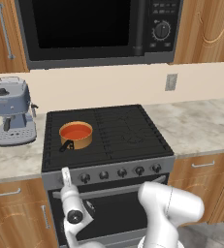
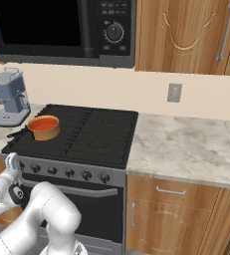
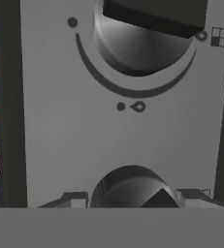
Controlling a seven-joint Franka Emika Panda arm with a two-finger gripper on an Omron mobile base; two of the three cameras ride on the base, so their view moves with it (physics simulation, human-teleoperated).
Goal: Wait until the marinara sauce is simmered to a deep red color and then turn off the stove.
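The marinara sauce (image 1: 75, 131) (image 2: 44, 122) is a flat orange-red disc in a small copper saucepan (image 1: 82, 141) on the left side of the stove (image 1: 128, 131) (image 2: 96, 132). The pan's dark handle points toward the front. My gripper (image 1: 65, 176) (image 2: 11, 162) reaches up to the leftmost knob on the grey front strip. In the hand view that knob (image 3: 133, 186) sits between my two fingertips (image 3: 73, 199), with the gripper (image 3: 133, 199) still open. The neighbouring knob (image 3: 142, 43) shows at the top of that view.
A blue-grey espresso machine (image 1: 9, 114) (image 2: 7, 97) stands on the counter left of the stove. A black microwave (image 1: 94, 29) (image 2: 61, 25) hangs above it. Marble counter (image 1: 200, 126) (image 2: 186, 144) runs to the right. Several more knobs (image 1: 122, 172) line the strip.
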